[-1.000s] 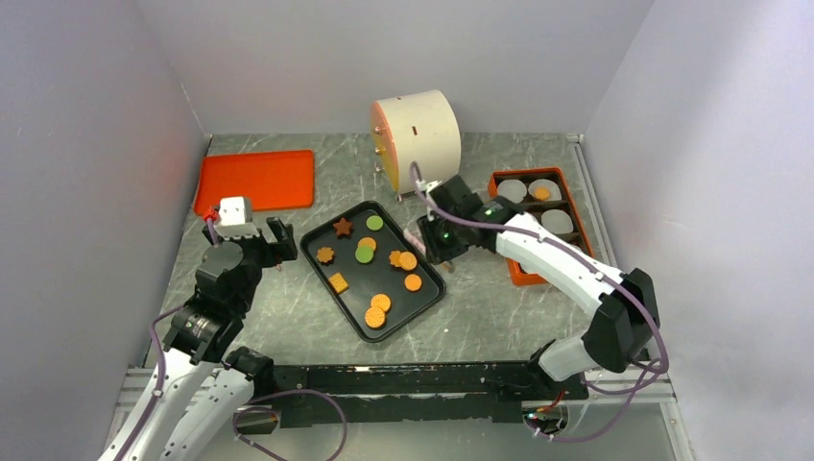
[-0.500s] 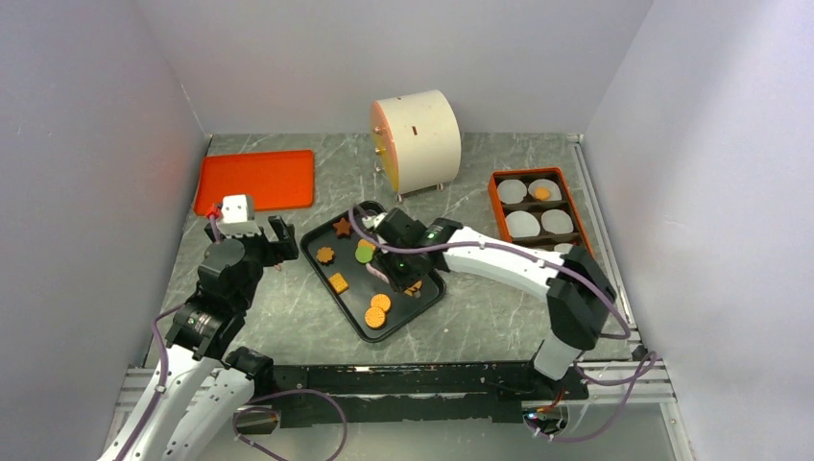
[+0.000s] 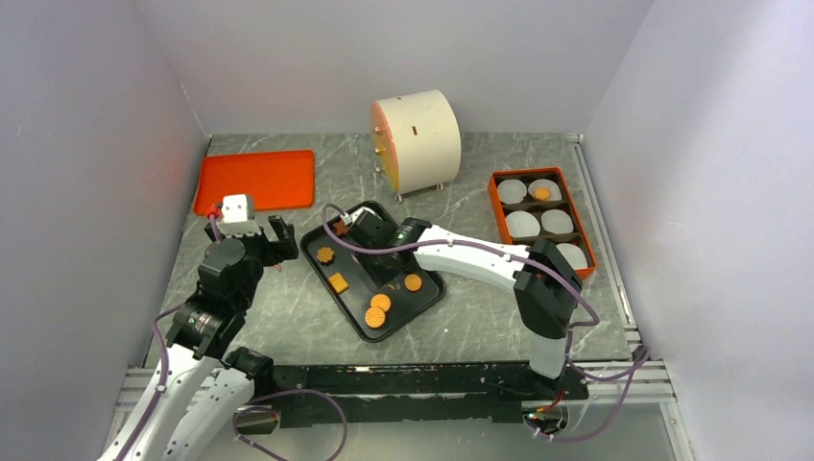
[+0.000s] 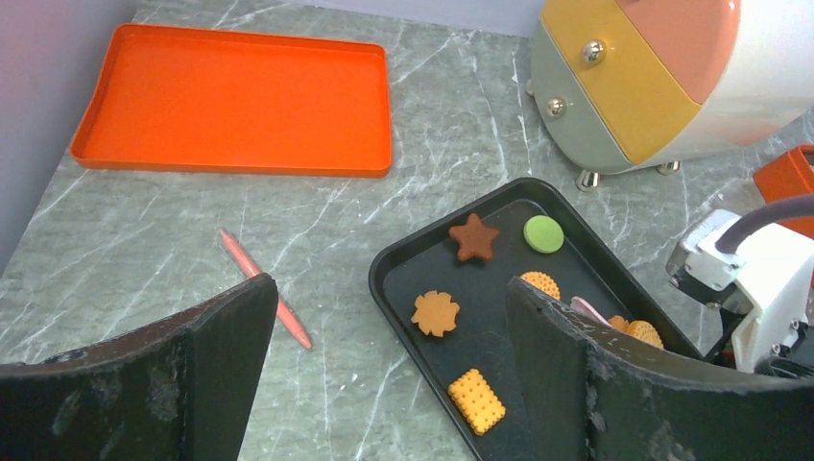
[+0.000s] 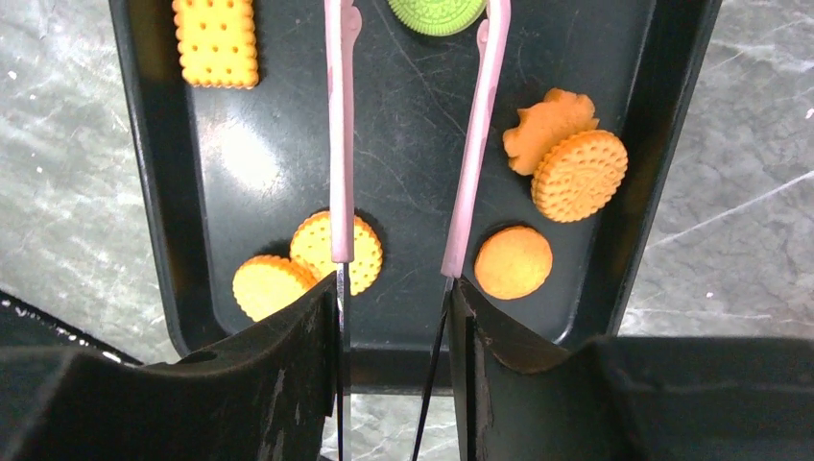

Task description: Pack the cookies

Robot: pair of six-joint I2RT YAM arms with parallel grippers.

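Top external: right hand (image 5: 394,293), clamping pink tongs (image 5: 338,144), has swung over black tray (image 4: 485,331); left hand (image 4: 389,307) gapes.

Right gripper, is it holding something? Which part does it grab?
The right gripper holds pink tweezers by their back end; their tips reach over the black tray toward a green cookie. The left gripper holds nothing.

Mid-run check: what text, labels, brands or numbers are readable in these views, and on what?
None readable.
The green cookie and round orange cookies carry embossed patterns too fine to read as letters.
The black tray, orange tray, orange box, cream cabinet and pink tweezers show no print.
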